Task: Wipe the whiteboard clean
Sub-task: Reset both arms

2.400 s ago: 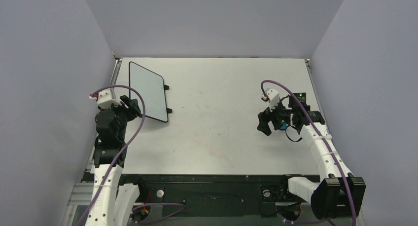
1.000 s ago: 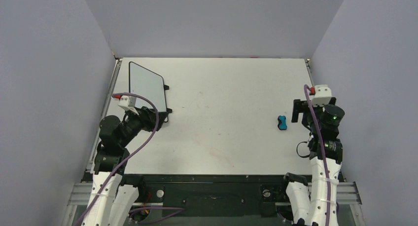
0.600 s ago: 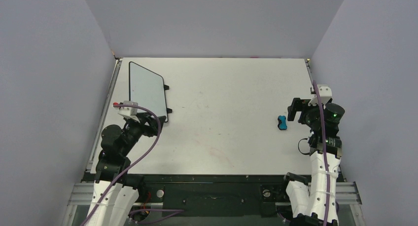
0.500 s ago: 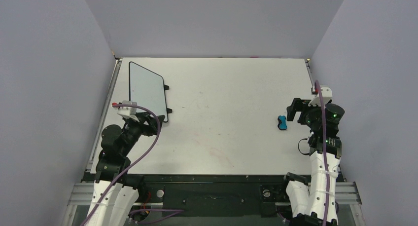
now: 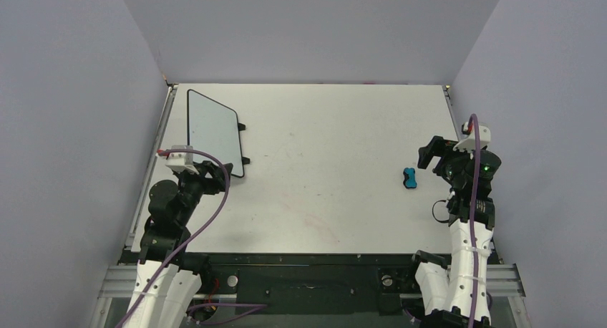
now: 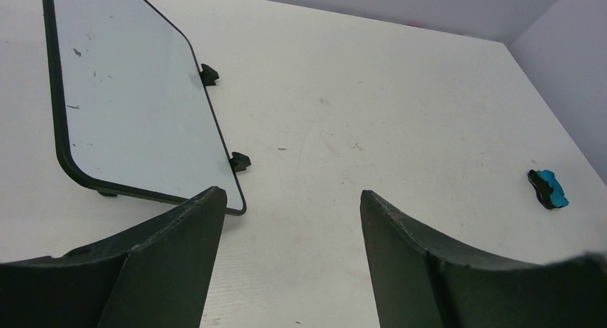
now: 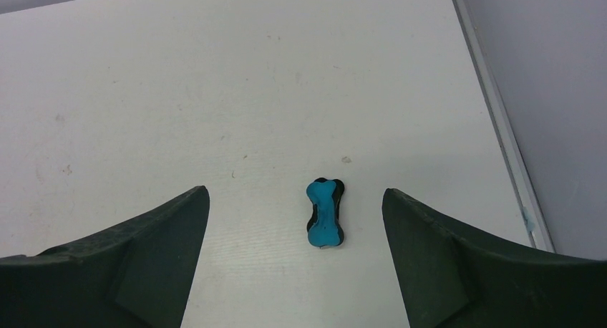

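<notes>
The whiteboard (image 5: 212, 131) leans on its stand at the table's far left, white face with a black rim. In the left wrist view the whiteboard (image 6: 129, 106) shows only a few tiny dark specks. My left gripper (image 5: 213, 176) hovers just off the board's near corner, open and empty; the left gripper (image 6: 290, 195) frames bare table. The blue-and-black eraser (image 5: 409, 177) lies loose on the table at the right. My right gripper (image 5: 428, 153) sits just right of it, wide open. In the right wrist view the eraser (image 7: 326, 213) lies ahead of the right gripper (image 7: 295, 192), touching neither finger.
The stand's black feet (image 5: 245, 160) stick out from the board's right edge. Grey-purple walls close in the table on three sides, and a metal rail (image 7: 501, 127) runs along the right edge. The eraser (image 6: 548, 188) also shows far right in the left wrist view.
The right gripper drew back to the right. The left gripper pulled back from the board's near edge and opened wider.
</notes>
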### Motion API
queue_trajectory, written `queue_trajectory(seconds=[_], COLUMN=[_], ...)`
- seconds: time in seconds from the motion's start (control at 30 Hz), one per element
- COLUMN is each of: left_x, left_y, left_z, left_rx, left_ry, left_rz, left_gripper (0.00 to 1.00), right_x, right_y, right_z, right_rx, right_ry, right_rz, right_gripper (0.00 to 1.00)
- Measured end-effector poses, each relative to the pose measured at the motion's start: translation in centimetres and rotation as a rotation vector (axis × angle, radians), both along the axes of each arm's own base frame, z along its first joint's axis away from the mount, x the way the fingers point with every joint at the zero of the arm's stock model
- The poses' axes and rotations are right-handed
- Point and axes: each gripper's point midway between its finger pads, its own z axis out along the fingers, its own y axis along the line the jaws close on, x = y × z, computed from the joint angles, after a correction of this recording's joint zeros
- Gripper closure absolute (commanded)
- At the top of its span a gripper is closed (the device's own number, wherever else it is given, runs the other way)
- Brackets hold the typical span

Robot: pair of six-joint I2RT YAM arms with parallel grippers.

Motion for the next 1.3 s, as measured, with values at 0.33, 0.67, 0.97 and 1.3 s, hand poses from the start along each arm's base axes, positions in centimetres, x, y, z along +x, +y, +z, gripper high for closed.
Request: queue_trajectory(seconds=[0.33,0.67,0.97,1.3], left_x=[0.1,0.1,0.1,0.2], left_y=[0.2,0.1,0.1,0.2], left_z=[-1.1,-1.2,-1.2,-1.2], left_rx=[0.005,0.006,0.007,0.008], left_ry=[0.022,0.026,0.026,0.026], left_rz=[0.009,0.004,0.005,0.011], left_gripper=[0.33,0.33,0.33,0.33], right_x=[0.3,0.3,0.3,0.2], right_y=[0.5,1.5,1.6,1.5], right_z=[-0.7,-0.7,-0.8,-0.9], right_rx=[0.021,0.041,0.029,0.021], right_ry=[0.022,0.022,0.021,0.026], right_rz=[0.035,0.092,0.101,0.103], right_gripper=[0.14,0.14,0.14,0.13])
